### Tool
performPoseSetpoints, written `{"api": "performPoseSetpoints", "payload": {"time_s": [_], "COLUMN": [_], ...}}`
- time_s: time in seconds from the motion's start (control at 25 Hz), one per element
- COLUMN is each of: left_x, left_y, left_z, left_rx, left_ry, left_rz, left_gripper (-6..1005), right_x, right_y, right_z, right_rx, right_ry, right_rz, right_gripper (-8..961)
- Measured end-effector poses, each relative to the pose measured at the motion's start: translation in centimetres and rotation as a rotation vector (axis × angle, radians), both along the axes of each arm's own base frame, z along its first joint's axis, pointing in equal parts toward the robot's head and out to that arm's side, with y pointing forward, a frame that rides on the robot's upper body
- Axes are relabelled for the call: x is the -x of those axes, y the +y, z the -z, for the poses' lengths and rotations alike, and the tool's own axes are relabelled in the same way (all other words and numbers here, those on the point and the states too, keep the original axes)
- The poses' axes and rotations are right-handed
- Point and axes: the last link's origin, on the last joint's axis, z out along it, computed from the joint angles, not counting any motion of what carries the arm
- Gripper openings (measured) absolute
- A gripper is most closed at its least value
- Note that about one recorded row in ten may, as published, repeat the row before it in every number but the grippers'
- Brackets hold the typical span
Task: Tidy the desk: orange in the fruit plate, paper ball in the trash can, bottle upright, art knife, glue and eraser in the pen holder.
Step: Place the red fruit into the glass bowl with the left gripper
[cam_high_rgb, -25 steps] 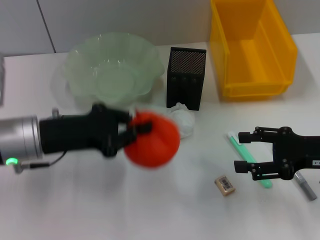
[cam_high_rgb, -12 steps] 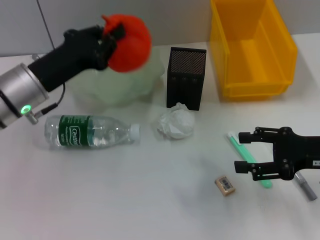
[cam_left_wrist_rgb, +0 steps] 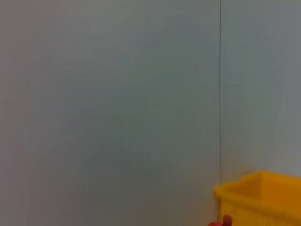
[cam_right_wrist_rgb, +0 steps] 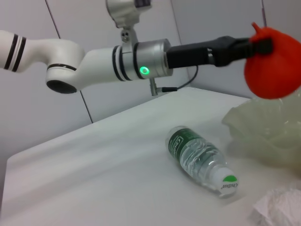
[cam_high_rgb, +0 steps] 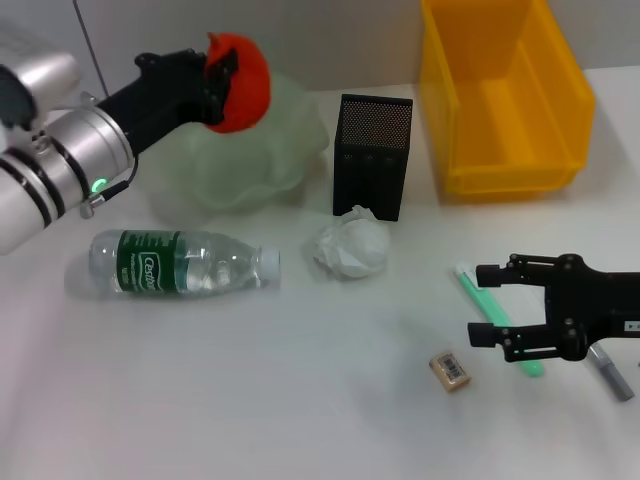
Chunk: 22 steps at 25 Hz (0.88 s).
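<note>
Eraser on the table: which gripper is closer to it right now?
Right. The right gripper hovers open just beside the eraser, over the green pen-like tool. The left gripper is far across the table, holding the orange above the fruit plate.

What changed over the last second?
The left hand, shut on the red-orange roundish orange, lifted it from low over the table up and back over the pale-green ruffled fruit plate, uncovering the clear lying bottle. The right hand, crumpled paper ball and tan eraser stayed put.
</note>
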Motion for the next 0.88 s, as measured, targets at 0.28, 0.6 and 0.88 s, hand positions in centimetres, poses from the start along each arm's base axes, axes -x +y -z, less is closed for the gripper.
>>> {"api": "performPoseSetpoints", "payload": {"time_s": [0.28, 0.6, 0.88], "left_x": [0.4, 1.1, 1.0], "left_y": [0.7, 0.9, 1.0], "left_z": [0.4, 0.5, 0.4], "left_rx": [-0.013, -0.018, -0.023], "left_ry": [0.066, 0.078, 0.072], "left_rz": [-0.042, -0.089, -0.094], "left_gripper": [65, 63, 352], "right_x": [0.2, 0.4, 0.5], "right_y": [0.1, 0.3, 0.3], "right_z": [0.1, 0.2, 0.3], "right_rx": [0.005, 0.007, 0.008], "right_ry": [-0.003, -0.001, 0.001], "right_rz": [-0.008, -0.014, -0.015], "right_gripper": [819, 819, 819]}}
